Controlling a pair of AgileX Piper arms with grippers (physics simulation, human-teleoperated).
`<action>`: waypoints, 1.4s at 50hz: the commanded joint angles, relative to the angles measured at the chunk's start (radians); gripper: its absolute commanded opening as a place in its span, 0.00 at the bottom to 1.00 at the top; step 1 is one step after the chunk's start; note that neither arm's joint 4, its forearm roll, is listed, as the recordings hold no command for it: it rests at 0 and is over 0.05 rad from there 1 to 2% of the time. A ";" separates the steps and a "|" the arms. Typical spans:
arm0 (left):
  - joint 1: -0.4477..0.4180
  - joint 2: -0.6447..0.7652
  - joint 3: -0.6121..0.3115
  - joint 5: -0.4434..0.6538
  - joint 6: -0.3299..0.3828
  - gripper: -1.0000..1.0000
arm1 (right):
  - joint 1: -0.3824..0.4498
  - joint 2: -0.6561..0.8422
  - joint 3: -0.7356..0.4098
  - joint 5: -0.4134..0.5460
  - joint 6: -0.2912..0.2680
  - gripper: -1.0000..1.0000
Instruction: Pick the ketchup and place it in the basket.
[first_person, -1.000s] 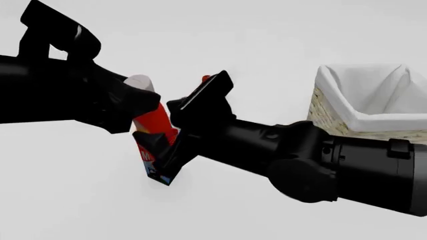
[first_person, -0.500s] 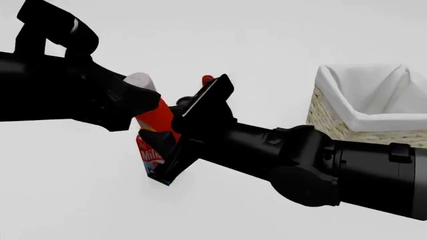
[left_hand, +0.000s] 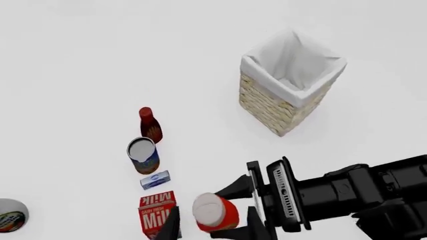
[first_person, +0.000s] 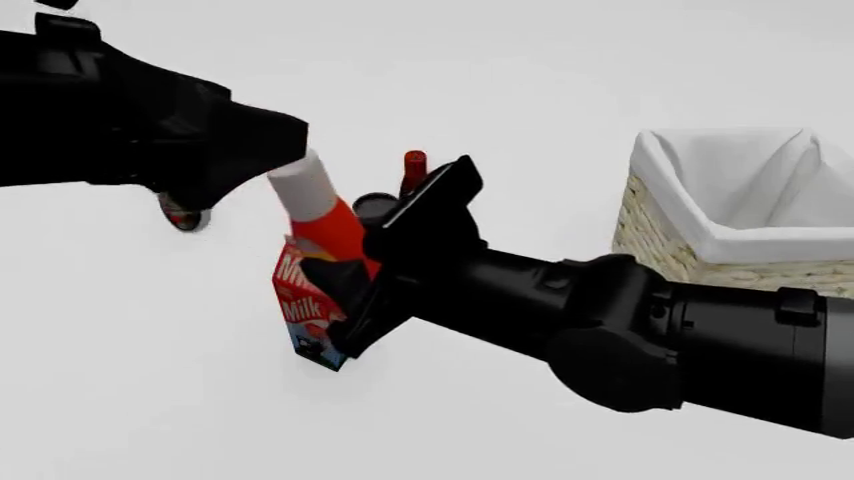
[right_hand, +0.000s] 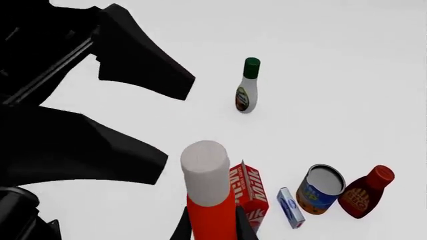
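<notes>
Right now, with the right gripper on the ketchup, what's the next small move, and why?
Probably lift straight up a bit more. The right gripper pinches the ketchup low on its body, but the bottle sits right beside the milk carton, and the basket, off toward the right arm's side, has a tall rim to clear.

A: Front view sits on the arms' side of the table, above and behind, facing forward and down. Both arms fill the near field; the basket (first_person: 727, 215) lies at right.

B: Left wrist view?

A: High, looking steeply down. It takes in the basket (left_hand: 288, 90), the milk carton (left_hand: 155, 211) and the ketchup (left_hand: 215, 212) cap-on.

B: Right wrist view?

A: Close behind its fingers, ketchup (right_hand: 208, 192) filling the near edge, milk carton (right_hand: 249, 195) beside it.

B: Shared ground?

A: All three hold the ketchup (first_person: 324, 215) and milk carton (first_person: 302, 308); both wrist views also hold the row of small items.
</notes>
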 joint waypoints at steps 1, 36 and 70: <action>0.054 -0.027 -0.029 -0.008 -0.001 1.00 | -0.014 -0.009 0.015 -0.012 0.030 0.00; 0.438 -0.276 0.460 -0.396 -0.138 1.00 | -0.223 -0.202 0.056 0.040 0.094 0.00; 0.738 -0.900 1.133 -0.727 -0.117 1.00 | -0.484 -0.386 0.081 0.099 0.136 0.00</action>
